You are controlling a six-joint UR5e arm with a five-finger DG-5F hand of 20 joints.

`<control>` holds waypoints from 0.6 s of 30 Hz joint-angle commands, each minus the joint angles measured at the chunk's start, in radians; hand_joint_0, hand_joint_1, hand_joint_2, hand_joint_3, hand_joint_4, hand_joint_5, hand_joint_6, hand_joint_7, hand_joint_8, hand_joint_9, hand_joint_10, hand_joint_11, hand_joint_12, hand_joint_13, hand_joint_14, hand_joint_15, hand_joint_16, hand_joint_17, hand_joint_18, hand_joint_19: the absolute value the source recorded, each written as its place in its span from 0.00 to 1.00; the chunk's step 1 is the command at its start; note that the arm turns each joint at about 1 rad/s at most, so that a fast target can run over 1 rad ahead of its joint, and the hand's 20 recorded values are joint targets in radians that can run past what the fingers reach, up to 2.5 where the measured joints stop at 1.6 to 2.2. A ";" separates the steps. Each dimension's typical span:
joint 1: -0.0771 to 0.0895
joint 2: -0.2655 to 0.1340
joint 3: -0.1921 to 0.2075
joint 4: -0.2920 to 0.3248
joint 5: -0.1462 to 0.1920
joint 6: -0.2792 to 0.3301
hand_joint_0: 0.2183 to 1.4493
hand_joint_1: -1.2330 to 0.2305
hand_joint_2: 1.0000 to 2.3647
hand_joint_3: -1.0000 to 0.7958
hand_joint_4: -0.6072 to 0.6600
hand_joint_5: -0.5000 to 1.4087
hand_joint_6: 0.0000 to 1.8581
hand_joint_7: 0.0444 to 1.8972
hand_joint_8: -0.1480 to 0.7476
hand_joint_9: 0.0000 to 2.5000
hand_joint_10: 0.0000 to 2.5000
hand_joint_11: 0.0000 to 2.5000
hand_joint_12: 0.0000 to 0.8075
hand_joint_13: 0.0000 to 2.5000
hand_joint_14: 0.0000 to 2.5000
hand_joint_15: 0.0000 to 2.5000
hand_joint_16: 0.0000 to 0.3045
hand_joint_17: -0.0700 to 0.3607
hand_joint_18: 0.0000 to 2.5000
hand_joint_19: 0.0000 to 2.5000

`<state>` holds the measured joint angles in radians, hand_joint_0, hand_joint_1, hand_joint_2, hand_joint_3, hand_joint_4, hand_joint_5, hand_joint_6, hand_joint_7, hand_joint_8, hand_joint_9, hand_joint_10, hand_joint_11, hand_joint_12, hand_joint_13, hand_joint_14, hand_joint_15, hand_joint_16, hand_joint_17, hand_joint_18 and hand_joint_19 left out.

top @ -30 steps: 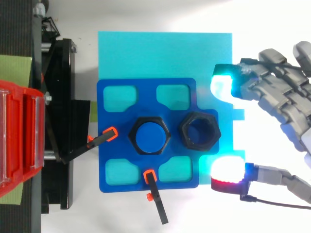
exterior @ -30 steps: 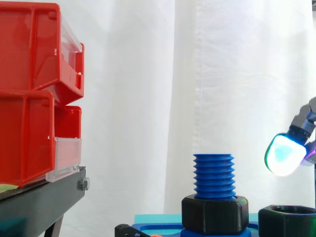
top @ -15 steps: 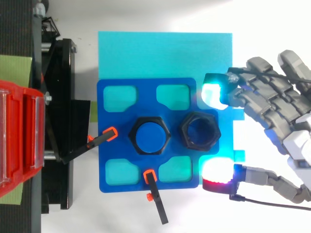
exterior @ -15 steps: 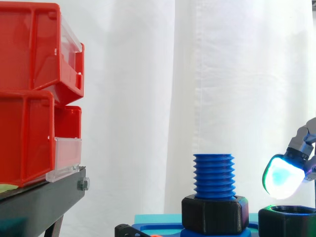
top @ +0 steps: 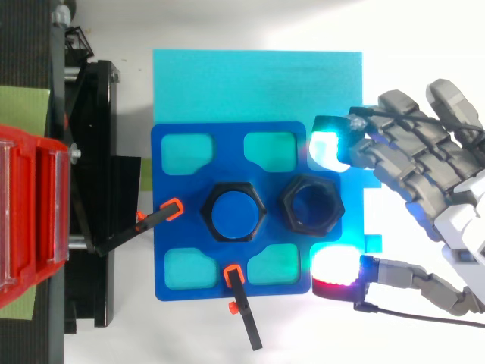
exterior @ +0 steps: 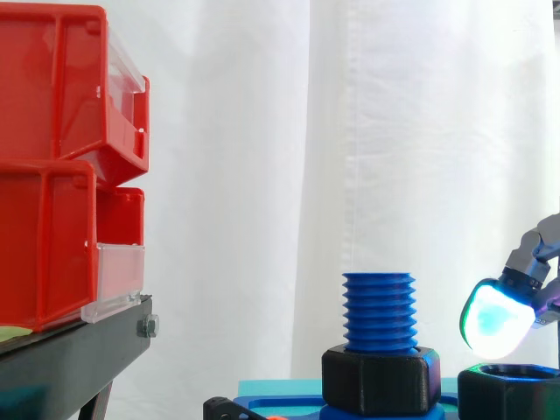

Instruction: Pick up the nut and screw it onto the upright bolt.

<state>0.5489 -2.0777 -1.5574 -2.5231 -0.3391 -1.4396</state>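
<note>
A: What stands at centre?
B: 1 blue bolt (exterior: 378, 311), upright, its threads bare, with a black hexagonal collar (exterior: 381, 378) round its foot.
A: And the nut?
B: 1 black hexagonal nut (top: 311, 205), lying flat, bore upward, just beside the bolt and not threaded on.

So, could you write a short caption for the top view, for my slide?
Open hand poised with fingertips either side of the loose nut, next to the upright bolt.

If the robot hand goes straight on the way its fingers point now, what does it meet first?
Probably the loose black hexagonal nut on the blue plate: the hand points at it, fingertips spread to either side. The side view shows a pad just above its rim, so height is unsure.
</note>
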 commanded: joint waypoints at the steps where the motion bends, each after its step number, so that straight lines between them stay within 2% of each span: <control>1: -0.001 -0.001 0.000 0.001 -0.009 -0.004 0.12 0.40 0.00 0.28 0.66 0.14 0.27 0.39 0.47 0.13 0.00 0.00 0.46 0.15 0.00 0.00 0.16 0.42 0.06 0.00; 6: -0.004 -0.001 0.000 0.010 -0.021 -0.015 0.12 0.40 0.00 0.28 0.66 0.14 0.27 0.39 0.47 0.13 0.00 0.00 0.45 0.16 0.00 0.00 0.16 0.42 0.06 0.00; 9: -0.003 -0.024 -0.001 0.018 -0.021 -0.015 0.12 0.40 0.00 0.28 0.66 0.14 0.27 0.39 0.47 0.13 0.00 0.00 0.45 0.16 0.00 0.00 0.16 0.42 0.06 0.00; 18: -0.004 -0.024 0.000 0.020 -0.031 -0.016 0.12 0.40 0.00 0.28 0.67 0.14 0.27 0.39 0.47 0.13 0.00 0.00 0.45 0.16 0.00 0.00 0.16 0.42 0.07 0.00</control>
<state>0.5446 -2.1004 -1.5571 -2.5000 -0.3663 -1.4552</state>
